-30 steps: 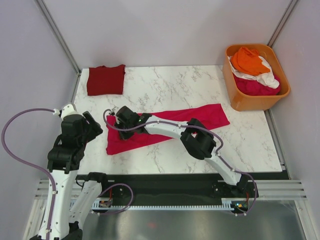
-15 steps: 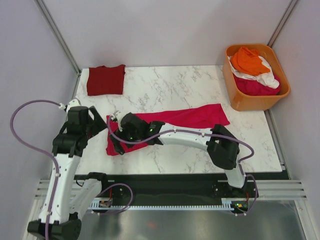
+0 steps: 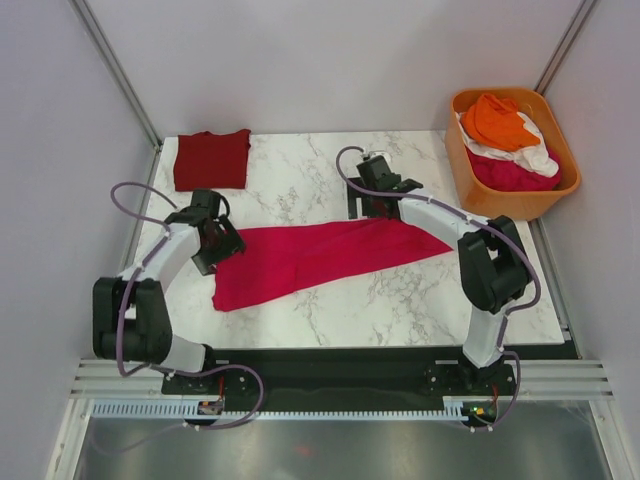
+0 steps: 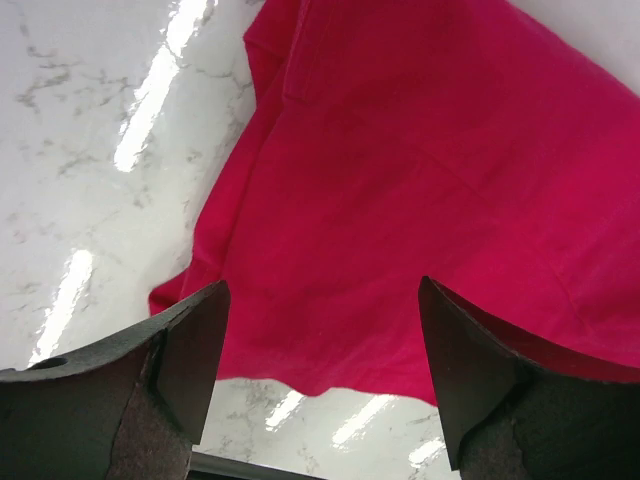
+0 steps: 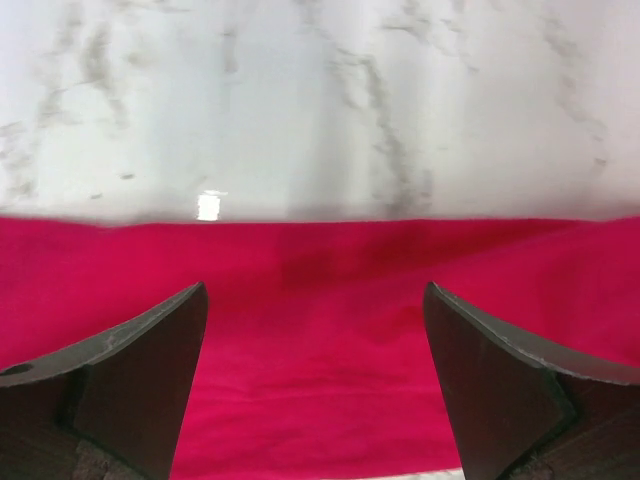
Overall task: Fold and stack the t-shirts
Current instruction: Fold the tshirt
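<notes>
A bright magenta-pink t-shirt (image 3: 320,255) lies flat and slanted across the middle of the marble table (image 3: 330,170). My left gripper (image 3: 216,245) is open at the shirt's left edge. In the left wrist view the shirt (image 4: 400,150) shows beyond the left gripper (image 4: 322,285), with nothing held. My right gripper (image 3: 373,207) is open above the shirt's far edge. The right wrist view shows cloth (image 5: 320,350) beneath the right gripper (image 5: 315,287), ungripped. A folded maroon-red t-shirt (image 3: 212,158) lies at the far left corner.
An orange plastic tub (image 3: 480,200) stands at the far right, holding orange (image 3: 498,120), white (image 3: 535,157) and pink (image 3: 510,175) shirts. Grey walls enclose the table on three sides. Bare marble (image 3: 440,295) shows near the shirt's right end.
The right gripper opened, left the shirt's left end and swung to its far right edge. The shirt lies much as it did before. The left arm moved in to the shirt's left edge.
</notes>
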